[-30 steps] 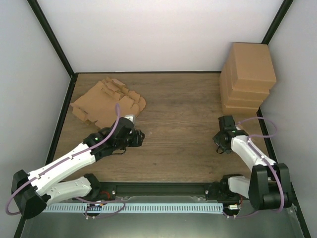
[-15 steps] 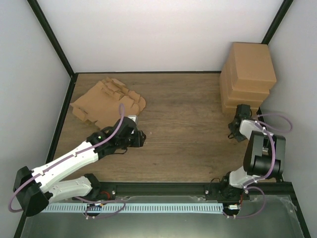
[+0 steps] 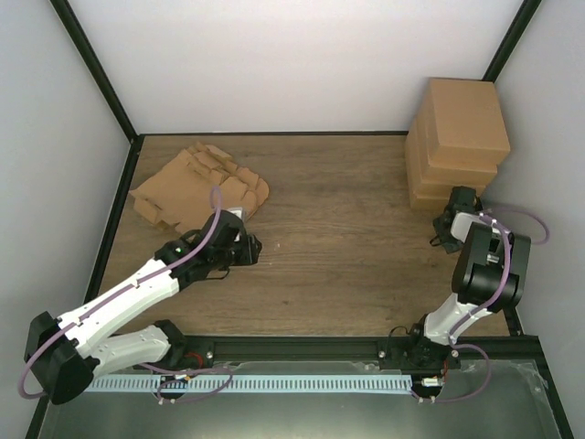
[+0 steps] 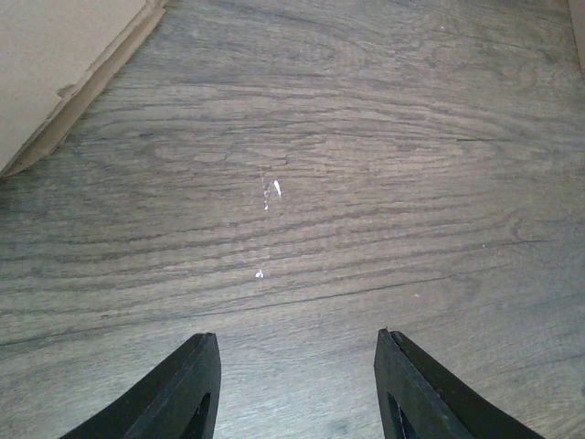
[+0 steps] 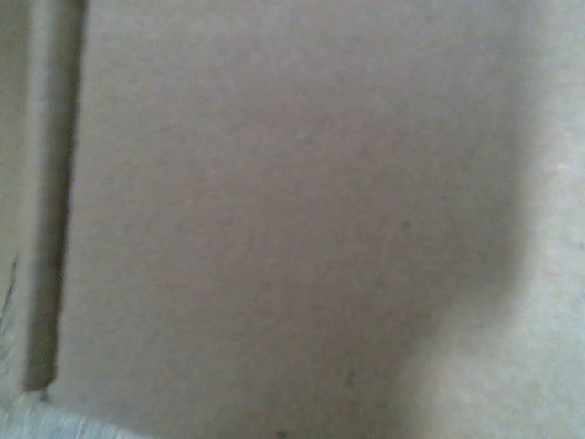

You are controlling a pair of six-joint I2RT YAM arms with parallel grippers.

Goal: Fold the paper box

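A pile of flat, unfolded paper boxes (image 3: 194, 186) lies at the back left of the table; its corner shows in the left wrist view (image 4: 46, 64). My left gripper (image 3: 249, 245) hovers just right of that pile's near edge, open over bare wood with nothing between its fingers (image 4: 297, 384). My right gripper (image 3: 454, 206) is pressed up close to the foot of a stack of folded brown boxes (image 3: 457, 137) at the back right. The right wrist view is filled by blurred cardboard (image 5: 292, 219), and the fingers are hidden there.
The wooden table (image 3: 338, 229) is bounded by white walls and black frame posts. A black rail (image 3: 302, 347) runs along the near edge between the arm bases. Small white specks (image 4: 274, 189) lie on the wood ahead of the left gripper.
The right arm has swung from the mid-right of the table back to the stack of folded boxes, and its jaws closed. The left gripper has shifted slightly toward the flat pile.
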